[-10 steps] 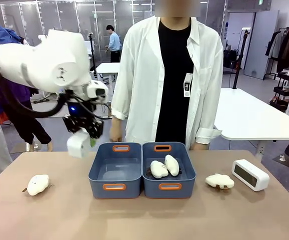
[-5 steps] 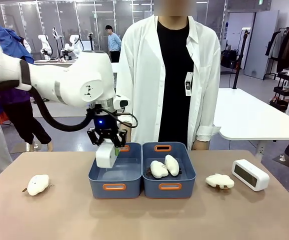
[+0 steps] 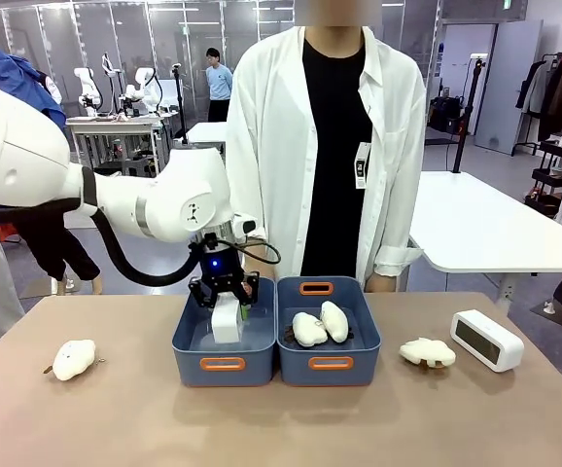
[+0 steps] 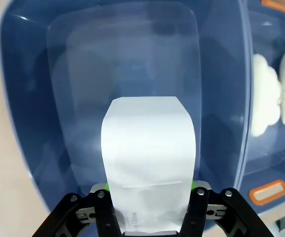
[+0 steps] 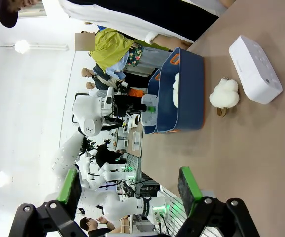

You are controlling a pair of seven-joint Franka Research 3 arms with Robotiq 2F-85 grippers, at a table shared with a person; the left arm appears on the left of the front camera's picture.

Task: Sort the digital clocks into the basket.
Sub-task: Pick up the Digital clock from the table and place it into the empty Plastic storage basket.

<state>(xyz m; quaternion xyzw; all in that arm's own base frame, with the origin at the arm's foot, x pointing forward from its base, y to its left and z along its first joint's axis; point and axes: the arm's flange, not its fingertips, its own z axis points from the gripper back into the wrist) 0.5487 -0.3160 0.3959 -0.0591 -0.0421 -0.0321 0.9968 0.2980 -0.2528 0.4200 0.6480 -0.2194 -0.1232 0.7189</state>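
Now, left gripper (image 3: 228, 304) is clenched on a white clock (image 4: 147, 158), held upright low inside the basket (image 3: 192, 356). Second clock (image 3: 487, 340) lies on the table (image 3: 281, 418), far right. Right gripper (image 5: 127, 185) has its jaws spread, holding nothing.

Tan table (image 3: 281, 428), things spread across its width.
Carries near the middle a blue-grey basket (image 3: 195, 362) joined to a twin bin (image 3: 359, 362) on its right; bears a white plush toy (image 3: 73, 359) well to the left, a second plush toy (image 3: 427, 352) near the bins' right, and beside that a white digital clock (image 3: 486, 340).
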